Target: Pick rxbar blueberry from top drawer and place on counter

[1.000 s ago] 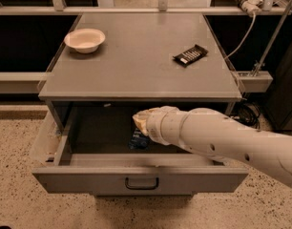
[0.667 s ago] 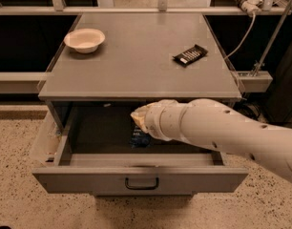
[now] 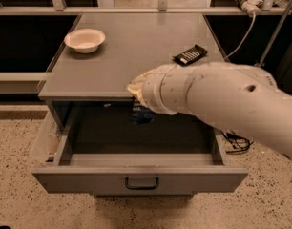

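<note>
The rxbar blueberry [image 3: 141, 113] is a small dark blue bar. It hangs just under my gripper [image 3: 137, 97], in front of the counter's front edge and above the dark inside of the open top drawer [image 3: 88, 175]. The gripper is shut on the bar's upper end. Its fingers are mostly hidden behind my thick white arm [image 3: 217, 99], which reaches in from the right. The grey counter [image 3: 127, 46] lies just behind and below the gripper.
A white bowl [image 3: 85, 39] stands at the counter's back left. A black bar with white lettering [image 3: 190, 55] lies at the back right. A cable [image 3: 241, 37] hangs to the right of the cabinet. The floor is speckled.
My gripper has risen from inside the drawer up to the counter's front edge. The blue bar came up with it and no longer lies on the drawer's floor.
</note>
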### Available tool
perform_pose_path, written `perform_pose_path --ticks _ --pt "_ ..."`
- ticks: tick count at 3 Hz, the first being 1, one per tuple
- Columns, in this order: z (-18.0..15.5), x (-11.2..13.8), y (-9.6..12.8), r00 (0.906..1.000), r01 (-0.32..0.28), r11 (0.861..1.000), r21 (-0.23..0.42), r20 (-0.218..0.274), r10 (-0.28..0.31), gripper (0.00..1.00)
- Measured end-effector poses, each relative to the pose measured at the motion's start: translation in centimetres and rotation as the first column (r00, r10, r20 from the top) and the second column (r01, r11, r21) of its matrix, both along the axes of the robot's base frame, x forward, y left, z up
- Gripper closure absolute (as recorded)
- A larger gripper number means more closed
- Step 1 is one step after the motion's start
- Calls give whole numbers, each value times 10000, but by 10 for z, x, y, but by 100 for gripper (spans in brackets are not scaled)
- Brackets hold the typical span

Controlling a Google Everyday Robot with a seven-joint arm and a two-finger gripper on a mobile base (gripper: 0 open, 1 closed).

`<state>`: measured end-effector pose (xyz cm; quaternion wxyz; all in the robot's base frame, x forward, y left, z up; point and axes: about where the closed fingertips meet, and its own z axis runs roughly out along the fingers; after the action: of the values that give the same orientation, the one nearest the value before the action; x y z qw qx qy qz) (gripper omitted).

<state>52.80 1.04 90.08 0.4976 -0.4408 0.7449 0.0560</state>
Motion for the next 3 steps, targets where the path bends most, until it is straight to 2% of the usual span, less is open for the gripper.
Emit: perform_pose_path --ticks 1,2,3 --pt "41 19 16 9973 -352 9993 113 648 344 100" --pt "52 22 19 9960 -392 9990 196 807 375 100" --pt "51 38 19 9956 -563 9984 48 748 558 100"
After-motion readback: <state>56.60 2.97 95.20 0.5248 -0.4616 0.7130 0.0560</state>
